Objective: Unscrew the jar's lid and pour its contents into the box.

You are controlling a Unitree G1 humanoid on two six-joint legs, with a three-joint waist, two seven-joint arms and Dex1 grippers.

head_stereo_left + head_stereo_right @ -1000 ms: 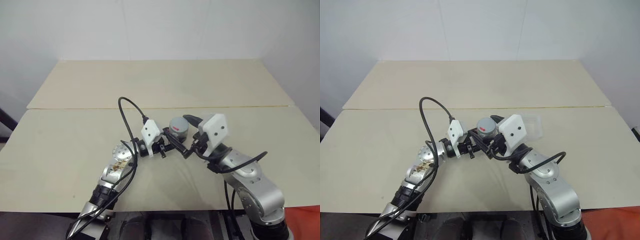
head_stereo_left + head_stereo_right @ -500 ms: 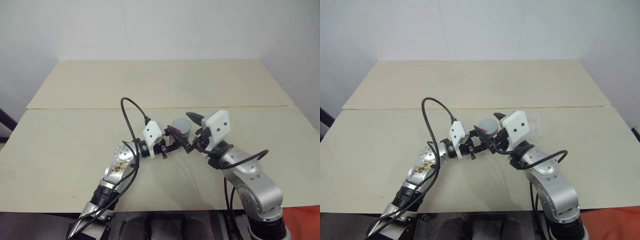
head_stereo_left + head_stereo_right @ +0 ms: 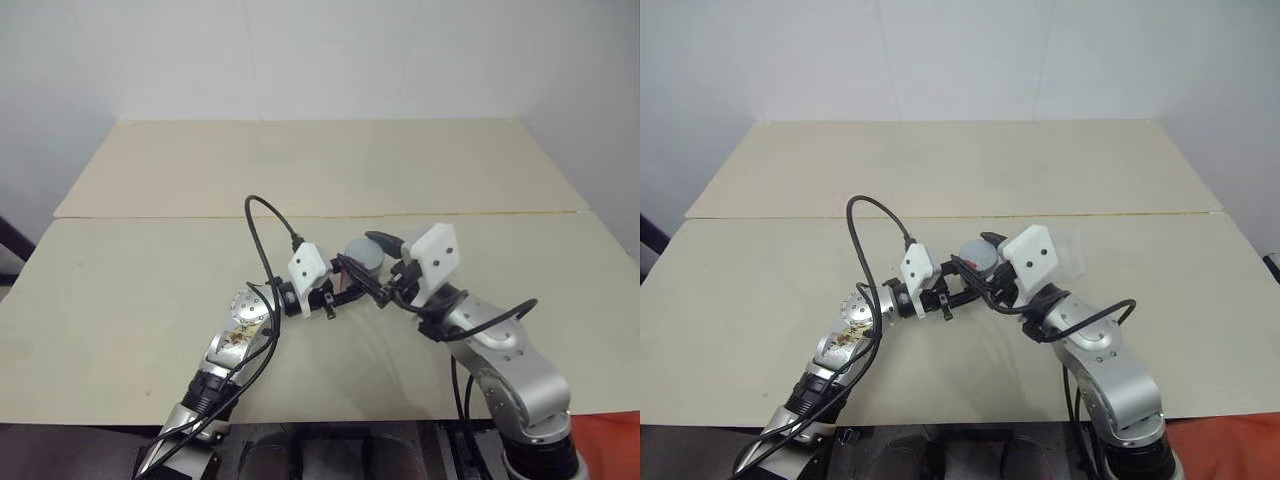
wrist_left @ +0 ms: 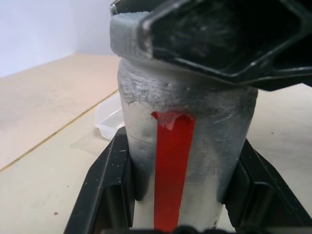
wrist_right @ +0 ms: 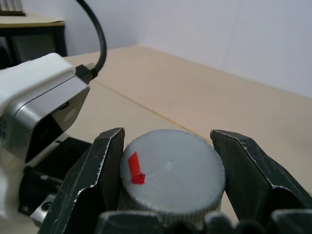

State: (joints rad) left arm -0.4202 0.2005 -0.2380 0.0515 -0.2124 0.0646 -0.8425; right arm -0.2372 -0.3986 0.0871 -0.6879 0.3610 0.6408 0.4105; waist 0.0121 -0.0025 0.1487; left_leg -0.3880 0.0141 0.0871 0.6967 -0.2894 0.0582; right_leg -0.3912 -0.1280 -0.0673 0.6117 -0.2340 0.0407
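No brand name or writing can be read anywhere; the only markings are a vertical red strip running down the side of the small frosted grey cylindrical jar (image 4: 187,161) and a short red mark on top of its round silvery-grey ribbed screw lid (image 5: 171,175).

The jar is held up off the pale beige tabletop (image 3: 140,290), near the middle of the front panel, between the two arms. The left gripper (image 4: 180,195) is pinching the jar's body, one black finger (image 4: 109,187) pressed against each side. The right gripper (image 5: 170,170) is clamped on the lid from the side, its two black fingers (image 5: 100,170) squeezed against the lid's knurled edge on opposite sides. The lid sits on the jar's neck.

What is inside the jar cannot be made out through its cloudy wall.

The shallow clear plastic rectangular box (image 3: 1070,250) with rounded corners lies on the table just beyond the right gripper's white camera housing (image 3: 1028,258), which partly hides it. In the left wrist view one corner of the box (image 4: 109,119) shows beside the jar; I cannot tell whether anything lies in it.

A black cable (image 3: 262,235) loops up from the left arm.
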